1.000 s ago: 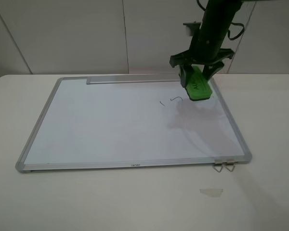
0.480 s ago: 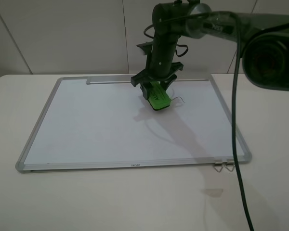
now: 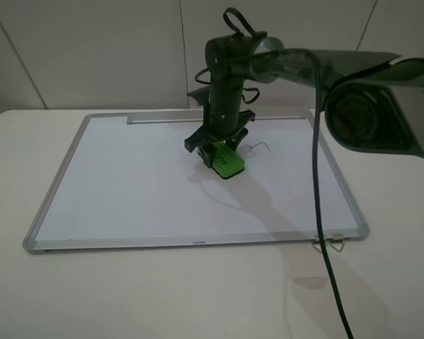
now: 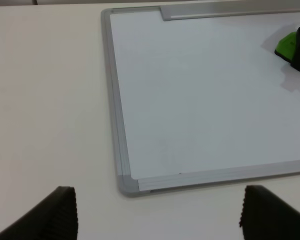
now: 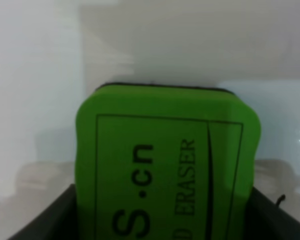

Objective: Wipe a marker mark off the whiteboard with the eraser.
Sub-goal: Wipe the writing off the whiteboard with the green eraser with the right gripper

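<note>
The whiteboard [image 3: 127,183] lies flat on the table. My right gripper [image 3: 220,145] reaches across to its upper middle and is shut on the green eraser [image 3: 228,162], whose dark base presses on the board. The hooked squiggle of the marker mark [image 3: 258,146] shows just right of the eraser; the short tick is not visible. In the right wrist view the eraser [image 5: 167,165] fills the frame between the fingers, with a small black stroke [image 5: 281,200] at the edge. My left gripper [image 4: 160,217] hovers open off the board's near left corner, far from the eraser [image 4: 289,46].
A grey tray strip [image 3: 191,117] runs along the board's far edge, and two metal clips [image 3: 328,244] stick out at the near right corner. The right arm's black cable [image 3: 318,212] hangs over the board's right side. A faint pale scrap [image 3: 305,282] lies on the table.
The right gripper has carried the eraser left from the board's upper right, down across the mark. The tick no longer shows; only the hooked squiggle remains beside the eraser.
</note>
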You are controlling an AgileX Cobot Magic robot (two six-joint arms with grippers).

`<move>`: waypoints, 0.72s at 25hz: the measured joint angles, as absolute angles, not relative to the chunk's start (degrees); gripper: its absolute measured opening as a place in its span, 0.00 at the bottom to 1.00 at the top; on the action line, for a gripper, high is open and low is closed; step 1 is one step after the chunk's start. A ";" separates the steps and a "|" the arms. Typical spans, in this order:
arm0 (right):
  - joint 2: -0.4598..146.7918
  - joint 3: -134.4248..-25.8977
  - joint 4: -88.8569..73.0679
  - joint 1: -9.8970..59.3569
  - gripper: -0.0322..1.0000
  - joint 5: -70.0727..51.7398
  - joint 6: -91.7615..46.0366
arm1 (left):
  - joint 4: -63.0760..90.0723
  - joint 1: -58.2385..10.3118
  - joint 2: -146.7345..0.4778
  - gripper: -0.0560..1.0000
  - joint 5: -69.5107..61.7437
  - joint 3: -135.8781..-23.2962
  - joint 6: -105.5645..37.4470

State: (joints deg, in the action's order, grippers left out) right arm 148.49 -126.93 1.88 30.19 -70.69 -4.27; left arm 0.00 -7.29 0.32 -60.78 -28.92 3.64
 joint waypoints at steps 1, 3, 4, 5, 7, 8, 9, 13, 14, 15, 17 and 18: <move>148.49 -126.93 1.88 30.19 0.61 -70.69 -4.27 | 0.00 -7.29 0.32 0.70 -60.78 -28.92 3.64; 148.49 -126.93 2.00 30.24 0.61 -70.69 -4.27 | 0.00 -7.29 0.32 0.70 -60.78 -28.92 3.64; 148.49 -126.93 2.20 30.24 0.61 -70.69 -4.27 | 0.00 -7.29 0.32 0.70 -60.78 -28.92 3.64; 148.49 -126.93 2.35 30.24 0.61 -70.69 -4.27 | 0.00 -7.29 0.32 0.70 -60.78 -28.92 3.64; 148.49 -126.93 2.83 30.29 0.61 -70.69 -4.27 | 0.00 -7.29 0.32 0.70 -60.78 -28.92 3.64; 148.53 -126.93 3.08 30.35 0.61 -70.63 -4.27 | 0.00 -7.29 0.32 0.70 -60.78 -28.92 3.64; 148.67 -126.93 3.14 30.35 0.61 -70.63 -4.27 | 0.00 -7.29 0.32 0.70 -60.78 -28.92 3.64; 148.67 -126.93 2.60 29.46 0.61 -70.47 -4.44 | 0.00 -7.29 0.32 0.70 -60.78 -28.92 3.64; 148.67 -126.93 2.50 28.97 0.61 -70.31 -4.44 | 0.00 -7.29 0.32 0.70 -60.78 -28.92 3.64; 148.67 -126.93 2.50 28.97 0.61 -70.31 -4.44 | 0.00 -7.29 0.32 0.70 -60.78 -28.92 3.64; 148.67 -127.02 2.39 27.46 0.61 -70.28 -4.44 | 0.00 -7.29 0.32 0.70 -60.78 -28.92 3.64; 148.67 -127.10 2.32 26.53 0.61 -70.28 -4.44 | 0.00 -7.29 0.32 0.70 -60.78 -28.92 3.64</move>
